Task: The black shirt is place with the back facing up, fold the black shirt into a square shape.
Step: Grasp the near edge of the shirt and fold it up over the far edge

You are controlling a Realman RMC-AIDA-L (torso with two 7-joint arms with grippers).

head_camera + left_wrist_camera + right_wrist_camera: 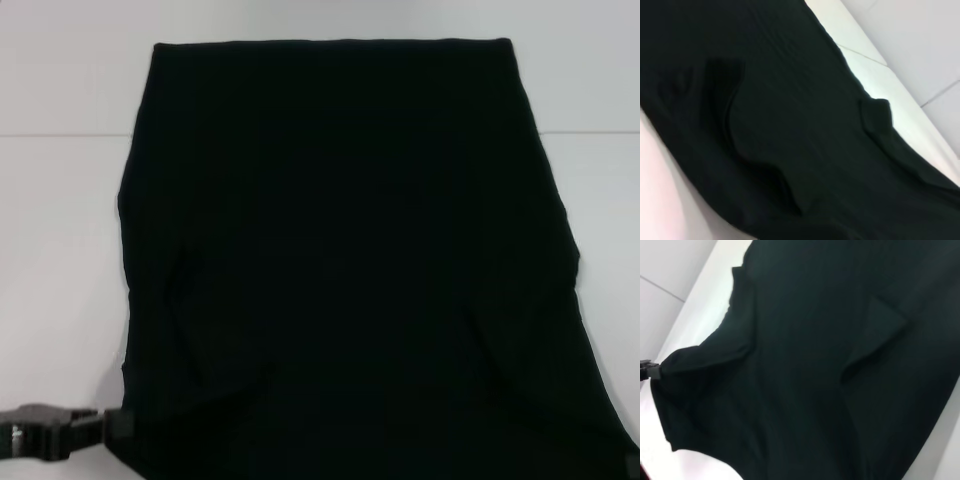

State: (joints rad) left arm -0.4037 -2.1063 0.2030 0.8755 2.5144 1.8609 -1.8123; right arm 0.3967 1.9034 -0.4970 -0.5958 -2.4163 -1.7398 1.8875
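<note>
The large plain black fabric shirt (345, 260) covered most of the white counter (60, 250). The left gripper (105, 428) touched its near-left corner; finger state unclear.

Black, blocky left gripper (105, 428) with angular housing

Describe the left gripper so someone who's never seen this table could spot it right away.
A large black shirt covers most of the white table. Follow its near left corner: the left gripper meets the fabric there at the corner. It is hard, boxy and black, unlike the soft shirt.
</note>
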